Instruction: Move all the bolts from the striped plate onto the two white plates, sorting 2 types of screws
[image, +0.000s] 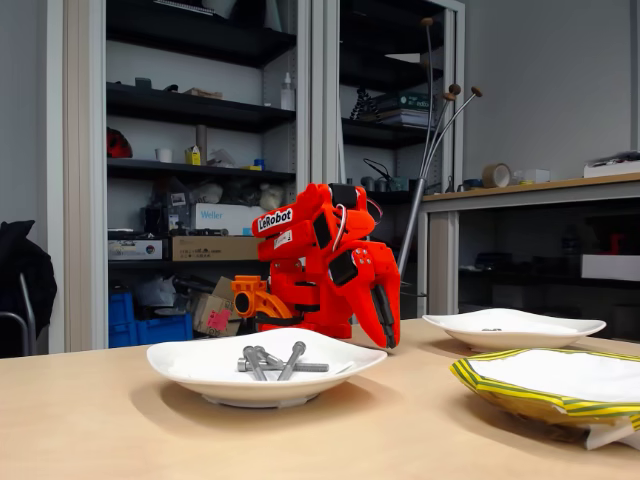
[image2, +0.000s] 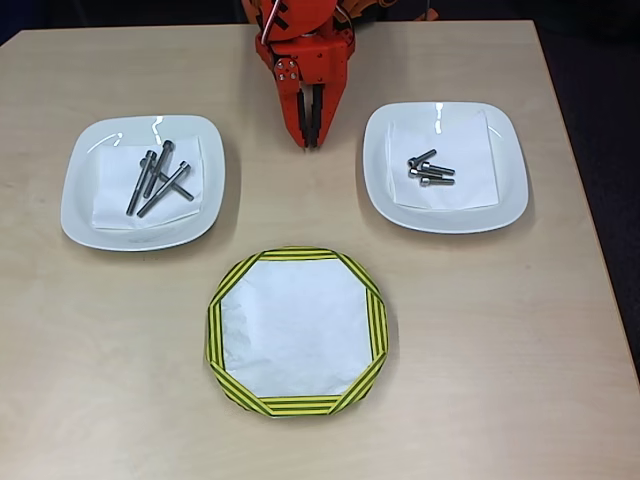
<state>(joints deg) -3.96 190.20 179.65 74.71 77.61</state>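
Pointing down at the table (image2: 100, 350), the claw (image2: 311, 140) of the orange arm (image2: 305, 60) rests folded between the two white plates; its two fingers lie together with no gap visible in the overhead view, so it reads as clenched and grasping nothing; in the fixed view the claw (image: 389, 340) has its tip at or just above the tabletop, which of the two cannot be told.

To the left of the claw in the overhead view, the left plate (image2: 85, 215) holds the long bolts (image2: 158, 180), about four, lying crossed in a loose bundle on a white paper square (image2: 120, 205); in the fixed view the same long bolts (image: 275, 362) stand out above the rim of the near plate (image: 190, 368).

To the right of the claw in the overhead view, the right plate (image2: 505, 190) holds the short bolts (image2: 428, 171), about three, clustered touching one another near the left side of its own paper square (image2: 470, 160); in the fixed view this plate (image: 540, 330) lies farther back, its contents a small dark speck.

In front of the claw, well apart from it, the striped plate (image2: 214, 330) sits between and below the white plates in the overhead view; its white centre is bare, with no bolts on it; in the fixed view the striped plate (image: 500, 385) lies at lower right, cut by the frame edge.
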